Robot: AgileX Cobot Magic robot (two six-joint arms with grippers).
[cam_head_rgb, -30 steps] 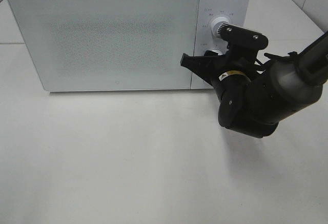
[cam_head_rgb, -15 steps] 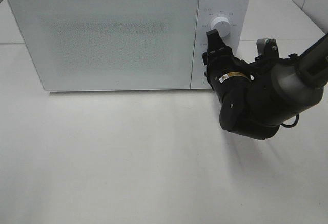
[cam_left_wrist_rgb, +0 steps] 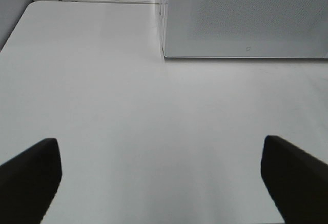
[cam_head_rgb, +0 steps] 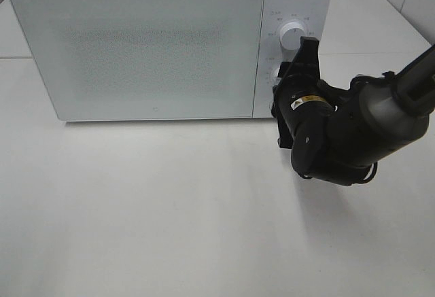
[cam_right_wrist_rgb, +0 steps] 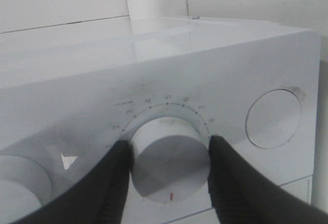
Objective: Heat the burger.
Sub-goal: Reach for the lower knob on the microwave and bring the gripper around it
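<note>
The burger is out of view; the white microwave (cam_head_rgb: 136,45) has its door closed. At the control panel, my right gripper (cam_head_rgb: 285,71) is shut on the lower knob (cam_head_rgb: 274,74). In the right wrist view its two black fingers (cam_right_wrist_rgb: 115,183) press either side of that white knob (cam_right_wrist_rgb: 169,165), which has a ring of numbers around it. My left gripper (cam_left_wrist_rgb: 162,183) stands open low over the bare white table (cam_left_wrist_rgb: 154,121), with nothing between its fingers, facing the microwave's lower left corner (cam_left_wrist_rgb: 165,55).
The upper knob (cam_head_rgb: 291,33) sits just above the held one. A round button (cam_right_wrist_rgb: 271,119) lies beside the held knob. The microwave stands at the back of the white table (cam_head_rgb: 170,208). The right arm's bulky black body (cam_head_rgb: 340,134) hangs over the table's right side.
The right wrist has rolled in front of the control panel, its fingers swinging from level to upright at the knobs. The left gripper has not moved.
</note>
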